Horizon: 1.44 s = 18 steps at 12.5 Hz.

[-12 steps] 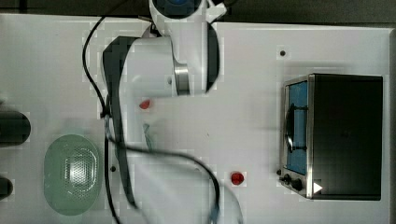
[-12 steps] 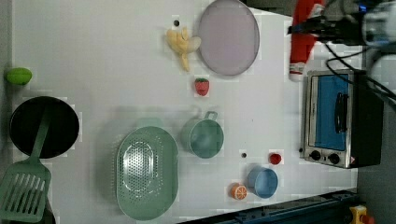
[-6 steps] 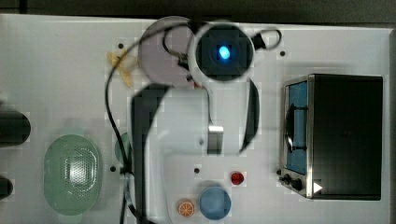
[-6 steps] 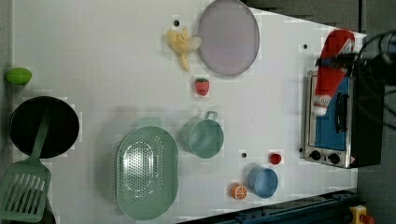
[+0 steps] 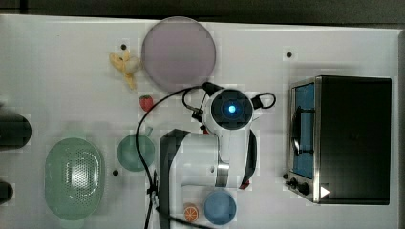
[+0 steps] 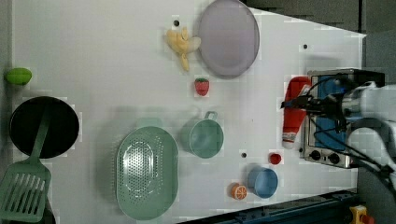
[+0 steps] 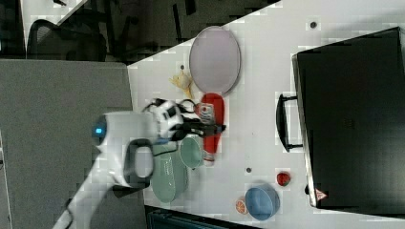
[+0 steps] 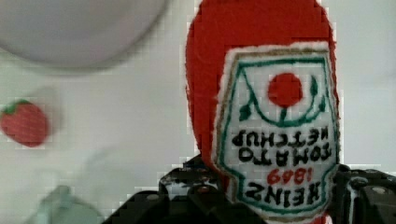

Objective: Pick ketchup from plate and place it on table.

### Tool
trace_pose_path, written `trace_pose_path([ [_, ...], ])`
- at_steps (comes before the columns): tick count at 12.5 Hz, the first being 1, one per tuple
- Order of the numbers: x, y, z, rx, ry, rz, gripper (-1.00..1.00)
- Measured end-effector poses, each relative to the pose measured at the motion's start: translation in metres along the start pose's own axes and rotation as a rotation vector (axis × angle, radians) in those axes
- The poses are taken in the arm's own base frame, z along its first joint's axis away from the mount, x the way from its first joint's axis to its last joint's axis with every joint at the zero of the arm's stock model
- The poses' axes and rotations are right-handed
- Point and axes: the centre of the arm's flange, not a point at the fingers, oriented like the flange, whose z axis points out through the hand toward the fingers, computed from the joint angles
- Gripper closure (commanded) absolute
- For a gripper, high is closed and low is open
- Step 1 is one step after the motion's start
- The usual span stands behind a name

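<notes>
The ketchup (image 6: pixel 293 112) is a red squeeze bottle with a white label. It hangs off the plate, over the white table (image 5: pixel 71 71) in front of the oven in the left view. My gripper (image 6: pixel 303 103) is shut on its middle. In the right view the ketchup (image 7: pixel 212 126) lies between the plate (image 7: pixel 215 59) and the green cup, gripper (image 7: pixel 210 128) across it. The wrist view has the ketchup (image 8: pixel 271 116) close up, black fingers (image 8: pixel 187 191) at its sides, plate (image 8: pixel 70 28) behind. In the top view my arm's wrist (image 5: pixel 231 109) covers the bottle just below the plate (image 5: pixel 179 52).
A toaster oven (image 5: pixel 344 138) fills the top view's right. A green cup (image 5: pixel 136 152), colander (image 5: pixel 74 176), strawberry (image 5: pixel 146 102), banana (image 5: pixel 124 64), blue bowl (image 5: pixel 219 207) and orange half (image 5: pixel 191 212) lie around. A red ball (image 6: pixel 275 158) sits near the oven; pan (image 6: pixel 42 126) and spatula (image 6: pixel 23 196) at the left view's left.
My arm has carried the ketchup away from the plate's far side, downward in the top and left views, to a spot over the table in front of the oven.
</notes>
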Motion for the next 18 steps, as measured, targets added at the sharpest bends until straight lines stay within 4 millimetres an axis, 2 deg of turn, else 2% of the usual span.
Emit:
trace_pose_path([
  [2,-0.015,0.008,0.047,-0.010,-0.060,0.008,-0.19],
  [3,-0.020,0.008,0.067,-0.016,-0.095,0.007,-0.27],
  [5,-0.022,0.005,0.095,-0.016,-0.117,0.001,-0.71],
  [6,-0.023,0.005,0.105,-0.015,-0.117,-0.002,-0.93],
  [7,-0.025,0.005,0.113,-0.013,-0.115,-0.002,-1.00],
  [9,-0.023,0.004,0.111,-0.014,-0.108,-0.005,-1.00],
  [10,-0.020,0.002,0.103,-0.008,-0.091,-0.006,-1.00],
  [12,-0.014,-0.002,0.068,-0.007,-0.064,-0.004,-1.00],
  [13,-0.009,-0.002,0.038,-0.005,-0.035,0.010,-1.00],
  [15,-0.001,-0.003,-0.042,0.002,0.032,0.101,-1.00],
  [18,0.005,-0.004,-0.183,0.046,0.150,0.286,-1.00],
])
